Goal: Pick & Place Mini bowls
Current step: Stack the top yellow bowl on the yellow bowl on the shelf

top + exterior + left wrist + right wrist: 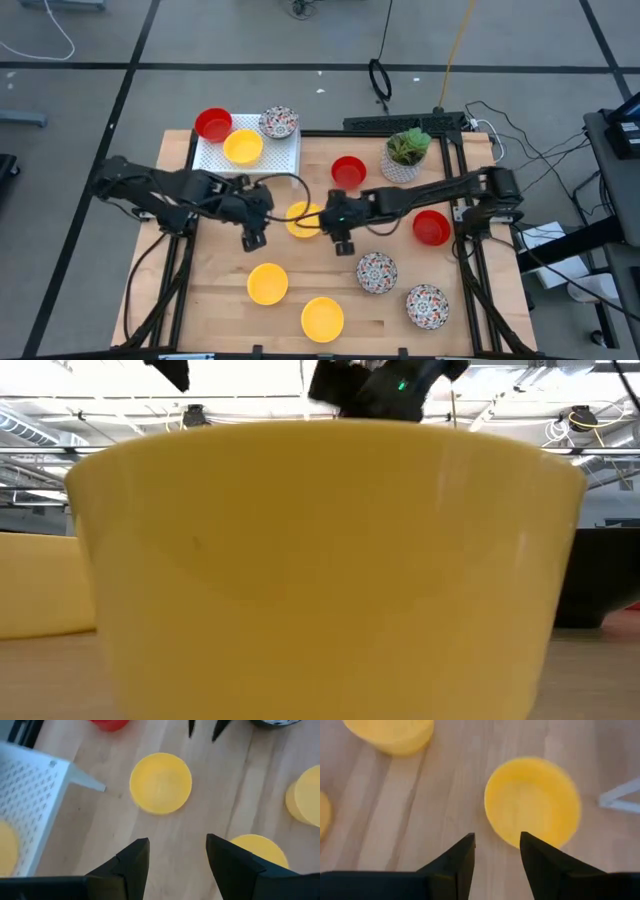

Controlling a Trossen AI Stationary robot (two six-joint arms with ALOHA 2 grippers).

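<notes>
A yellow mini bowl (pixel 303 218) stands on its base mid-table, between my two grippers. My left gripper (pixel 253 238) hovers just left of it, open (pixel 177 840), with the bowl (pixel 160 783) ahead of its fingers. My right gripper (pixel 343 245) hovers just right of it, open (pixel 497 835), with the bowl (pixel 532 802) slightly off its fingertips. A red bowl (pixel 213 124), a yellow bowl (pixel 243 147) and a speckled bowl (pixel 279 122) sit on the white perforated rack (pixel 285 158). The low view is filled by a near yellow bowl (pixel 320 560).
On the table stand two more yellow bowls (pixel 268 283) (pixel 323 318), two speckled bowls (pixel 377 271) (pixel 427 305) and two red bowls (pixel 348 171) (pixel 431 227). A potted plant (pixel 405 155) stands at the far right. Bare wood lies at the table's near left.
</notes>
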